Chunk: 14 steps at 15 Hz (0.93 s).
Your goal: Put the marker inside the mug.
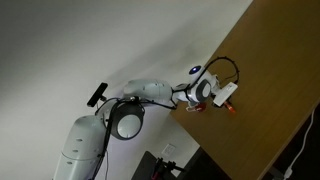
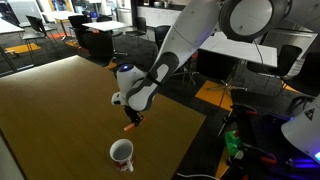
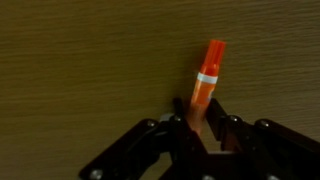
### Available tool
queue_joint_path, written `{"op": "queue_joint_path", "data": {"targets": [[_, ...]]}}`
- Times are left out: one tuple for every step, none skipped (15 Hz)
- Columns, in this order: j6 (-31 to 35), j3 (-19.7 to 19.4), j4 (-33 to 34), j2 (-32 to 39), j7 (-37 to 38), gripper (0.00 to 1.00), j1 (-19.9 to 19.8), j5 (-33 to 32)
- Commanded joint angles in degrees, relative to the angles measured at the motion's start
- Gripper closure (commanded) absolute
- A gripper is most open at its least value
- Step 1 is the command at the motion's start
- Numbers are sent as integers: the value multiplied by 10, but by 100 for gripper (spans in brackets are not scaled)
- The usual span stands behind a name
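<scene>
The orange-red marker [image 3: 207, 84] with a white band stands between my gripper's [image 3: 200, 122] black fingers in the wrist view, and the fingers are closing on its lower end. In an exterior view the gripper [image 2: 133, 117] closes on the marker [image 2: 130, 125] at the brown tabletop, up and slightly right of the small white mug [image 2: 121, 153], which stands upright and apart from it. In an exterior view the gripper [image 1: 222, 99] and the marker tip [image 1: 231, 108] sit over the table near its edge. The mug does not show there or in the wrist view.
The brown wooden tabletop [image 2: 60, 110] spreads wide around the mug. Its near edge [image 2: 190, 140] runs close to the gripper. Office desks and chairs [image 2: 100, 35] stand behind. Cables and equipment [image 2: 235, 145] lie beside the table.
</scene>
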Motion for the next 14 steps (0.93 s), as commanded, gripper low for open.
{"op": "queue_joint_path", "data": {"targets": [[-20, 8, 30, 14, 6, 99, -4, -2], [-17, 8, 24, 9, 8, 100, -5, -1], [-14, 7, 16, 3, 11, 95, -4, -1], [-8, 6, 4, -5, 11, 95, -5, -2], [-5, 6, -6, -13, 11, 95, -5, -3], [-1, 7, -21, -24, 8, 95, -8, -3], [1, 9, -32, -33, 6, 95, -11, -2], [0, 10, -41, -41, 5, 95, -13, -2], [2, 5, -62, -58, 3, 95, -12, 6], [-1, 2, -74, -70, 9, 95, -12, 7], [-4, 3, -87, -83, 20, 95, -15, 1], [-2, 2, -106, -100, 22, 95, -17, 1], [-5, -2, -128, -120, 29, 95, -16, 1], [-5, -4, -144, -136, 33, 95, -16, 0]]}}
